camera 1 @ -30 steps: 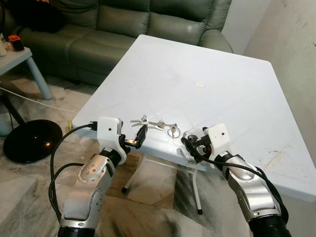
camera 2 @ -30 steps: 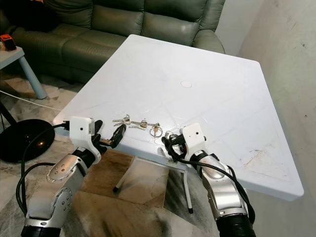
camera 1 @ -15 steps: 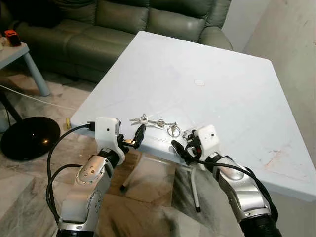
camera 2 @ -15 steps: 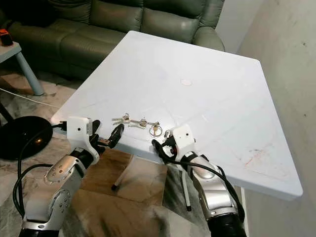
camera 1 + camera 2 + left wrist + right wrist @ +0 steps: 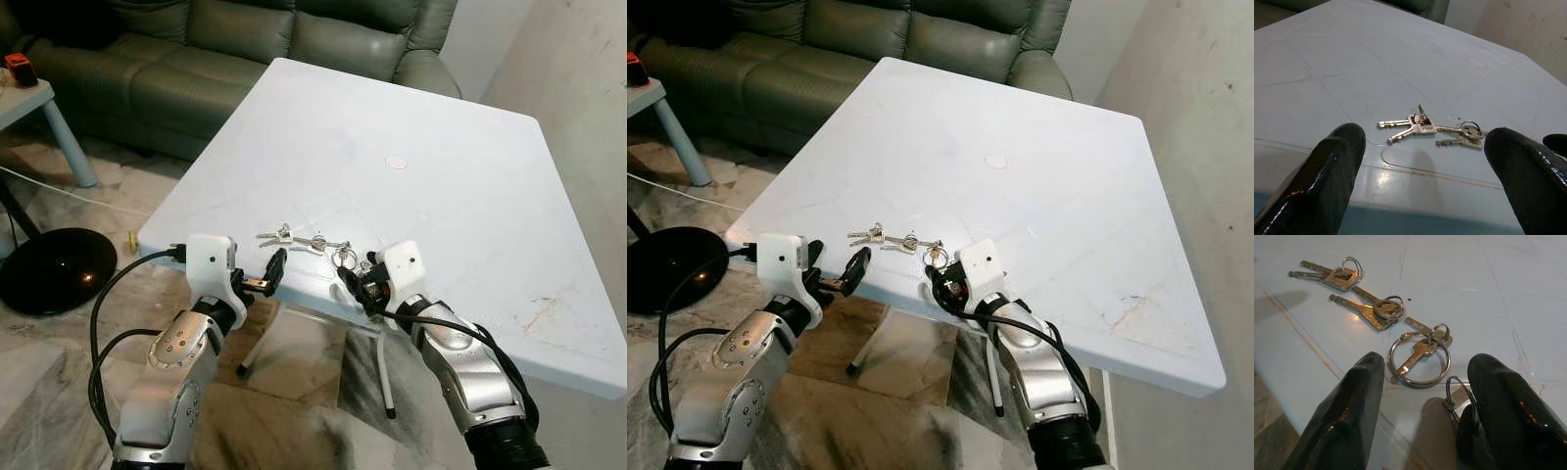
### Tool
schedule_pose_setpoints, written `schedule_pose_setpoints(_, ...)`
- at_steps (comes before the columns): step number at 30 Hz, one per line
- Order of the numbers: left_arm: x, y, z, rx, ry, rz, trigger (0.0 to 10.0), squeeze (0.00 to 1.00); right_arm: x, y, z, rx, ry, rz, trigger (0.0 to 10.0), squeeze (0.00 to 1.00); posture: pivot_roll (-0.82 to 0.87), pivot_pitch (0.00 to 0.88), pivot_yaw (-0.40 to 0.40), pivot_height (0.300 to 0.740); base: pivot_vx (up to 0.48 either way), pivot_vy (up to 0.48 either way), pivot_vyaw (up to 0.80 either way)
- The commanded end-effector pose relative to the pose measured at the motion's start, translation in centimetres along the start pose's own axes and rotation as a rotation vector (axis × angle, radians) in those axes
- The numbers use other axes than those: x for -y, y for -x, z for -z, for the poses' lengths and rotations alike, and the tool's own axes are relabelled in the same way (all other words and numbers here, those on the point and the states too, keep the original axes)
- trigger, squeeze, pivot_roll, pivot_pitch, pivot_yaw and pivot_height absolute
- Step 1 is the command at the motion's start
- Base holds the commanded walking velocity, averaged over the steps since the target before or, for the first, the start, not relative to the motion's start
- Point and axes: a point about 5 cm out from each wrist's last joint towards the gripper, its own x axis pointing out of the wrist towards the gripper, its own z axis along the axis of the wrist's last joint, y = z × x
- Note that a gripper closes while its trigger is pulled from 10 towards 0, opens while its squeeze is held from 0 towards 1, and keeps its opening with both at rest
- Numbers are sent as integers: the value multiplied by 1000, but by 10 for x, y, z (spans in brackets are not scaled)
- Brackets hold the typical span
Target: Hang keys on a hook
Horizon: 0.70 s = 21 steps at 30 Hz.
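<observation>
keys: a loose string of silver keys on small split rings is laid flat on the white tabletop, close to its near edge; no hook is seen.
look: thin flat metal, several rings linked in a row, one large ring with two keys by it, and a small ring with a key at the right-hand end; judged slippery and low, hard to pinch off a flat surface.
right hand: the right hand is held at the tabletop edge just beside the large ring, fingers apart and empty, the ring seen between them in the wrist view; judged lined up to close on the ring.
left hand: the left hand is held off the near edge, fingers apart, pointed at the key row; nothing is gripped.
stage: pickup not yet made; hanging is still to be done.
background: a green sofa is set behind the tabletop.
</observation>
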Motion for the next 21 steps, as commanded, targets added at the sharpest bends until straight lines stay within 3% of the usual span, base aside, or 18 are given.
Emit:
schedule_pose_setpoints(1,2,2,0,-6,-3,-3,10000,0,2,-1,2,-21,19,21,10000,0,210,131,-148,740,0,0,0)
schedule_pose_setpoints(6,2,2,0,-6,-3,-6,10000,0,4,-2,2,-19,52,49,10000,0,214,132,-151,740,0,0,0)
schedule_pose_setpoints(7,1,2,0,-6,-3,-8,10000,0,5,-2,2,-23,59,55,5490,0,217,134,-153,740,0,0,0)
schedule_pose_setpoints(9,1,2,0,-6,-3,-11,10000,0,5,-2,3,-27,68,62,5490,0,217,134,-153,740,0,0,0)
schedule_pose_setpoints(11,1,2,-1,-5,-4,-13,10000,0,6,-3,3,-24,70,64,2510,0,217,134,-153,740,0,0,0)
schedule_pose_setpoints(13,1,2,-1,-4,-2,-15,10000,0,6,-3,4,-25,58,55,2039,0,217,134,-155,740,0,0,0)
schedule_pose_setpoints(14,1,2,-1,-5,-2,-15,10000,0,6,-2,4,-25,60,55,3176,0,217,134,-154,740,0,0,0)
schedule_pose_setpoints(18,1,2,-1,-5,-1,-16,10000,0,7,-2,5,-23,52,50,3725,0,217,134,-154,740,0,0,0)
schedule_pose_setpoints(19,2,2,-1,-5,0,-16,10000,0,8,-1,6,-27,44,28,7373,0,215,134,-154,740,0,0,0)
schedule_pose_setpoints(20,2,2,-1,-4,0,-17,10000,0,8,0,5,-17,9,-16,10000,0,215,133,-154,740,0,0,0)
schedule_pose_setpoints(21,2,2,-1,-3,1,-16,10000,0,9,0,5,-15,6,-20,10000,0,215,133,-154,740,0,0,0)
